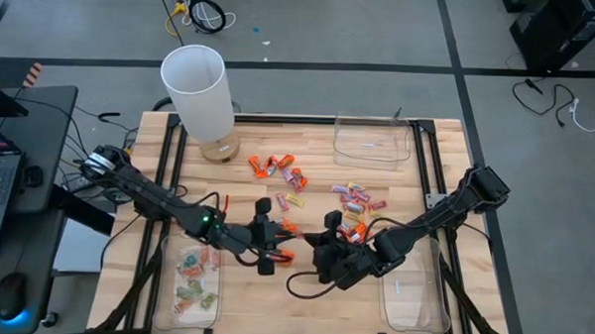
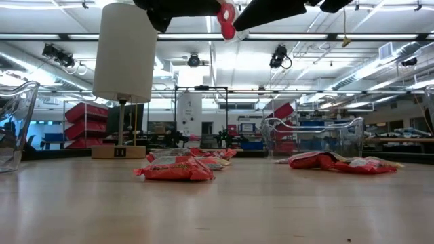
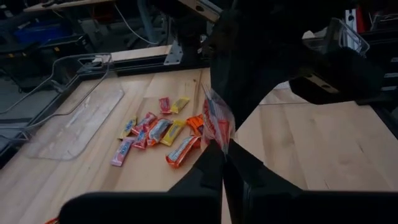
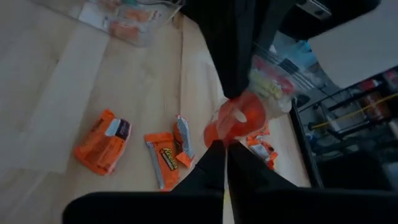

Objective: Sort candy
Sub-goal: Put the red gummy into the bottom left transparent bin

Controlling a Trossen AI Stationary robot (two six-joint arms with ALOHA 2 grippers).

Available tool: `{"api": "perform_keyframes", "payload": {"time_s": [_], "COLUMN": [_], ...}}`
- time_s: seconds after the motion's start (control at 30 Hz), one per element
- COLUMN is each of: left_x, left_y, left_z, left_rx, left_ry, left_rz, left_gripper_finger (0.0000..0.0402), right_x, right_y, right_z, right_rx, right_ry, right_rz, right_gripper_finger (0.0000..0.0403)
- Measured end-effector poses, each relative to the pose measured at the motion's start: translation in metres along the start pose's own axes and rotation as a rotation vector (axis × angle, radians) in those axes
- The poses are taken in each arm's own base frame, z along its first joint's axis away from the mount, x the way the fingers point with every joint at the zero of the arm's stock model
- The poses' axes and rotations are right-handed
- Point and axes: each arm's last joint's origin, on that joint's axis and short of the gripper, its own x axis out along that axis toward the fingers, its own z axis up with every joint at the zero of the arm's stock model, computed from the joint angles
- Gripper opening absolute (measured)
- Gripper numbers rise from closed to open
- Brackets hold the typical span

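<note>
Wrapped candies lie flat in loose groups on the middle of the wooden table [image 1: 278, 168] [image 1: 354, 201] [image 2: 178, 169] [image 3: 155, 132] [image 4: 102, 144]. One red-orange candy with a clear, pale end [image 2: 227, 19] is lifted above the table between the two grippers. My left gripper [image 1: 275, 250] [image 3: 222, 148] reaches in from the left and is shut on it. My right gripper [image 1: 319, 253] [image 4: 225, 144] reaches in from the right and is shut on it too. The two grippers face each other near the table's near middle. My left gripper pinches the candy by one wrapper end [image 3: 219, 132] between its two fingertips, coming level from the table's left. The candy is lifted clear and stands up past the fingertips toward the other gripper. My right gripper pinches the candy's red-orange end [image 4: 235, 127] between its fingertips, coming from the table's right. The pale clear end [image 4: 273, 87] sticks out toward the left gripper. The candy is clear of the table.
A clear tray with several candies sits at the near left [image 1: 170, 272]. A second clear tray is at the near right [image 1: 412, 300], and a third at the far side [image 1: 373, 140]. A tall white cylinder on a wooden base stands far left [image 1: 196, 89] [image 2: 125, 51].
</note>
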Motion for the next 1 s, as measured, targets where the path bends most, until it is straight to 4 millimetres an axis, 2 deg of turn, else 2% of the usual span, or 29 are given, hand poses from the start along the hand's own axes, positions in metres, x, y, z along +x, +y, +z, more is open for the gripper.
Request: {"api": "perform_keyframes", "payload": {"time_s": [0.3,0.6,0.77,1.0], "left_x": [-0.015,-0.067,-0.102,-0.147], "left_y": [-0.014,-0.045,-0.059,-0.064], "left_z": [0.001,0.013,0.018,0.003], "left_rx": [0.020,0.024,-0.041,-0.184], "left_ry": [-0.012,-0.025,0.066,0.389], "left_rz": [0.009,-0.212,-0.302,-0.256], "left_gripper_finger": [0.0001,0.0001,0.0000,0.0000], "right_x": [-0.003,-0.003,0.003,0.007], "right_y": [0.002,0.000,-0.004,-0.007], "right_z": [-0.005,-0.019,-0.024,-0.025], "right_rx": [0.080,0.149,0.192,0.255], "right_ry": [0.035,0.127,0.148,0.145], "right_rz": [-0.062,-0.091,-0.110,-0.122], "right_gripper_finger": [0.0063,0.0084,0.0082,0.0084]}}
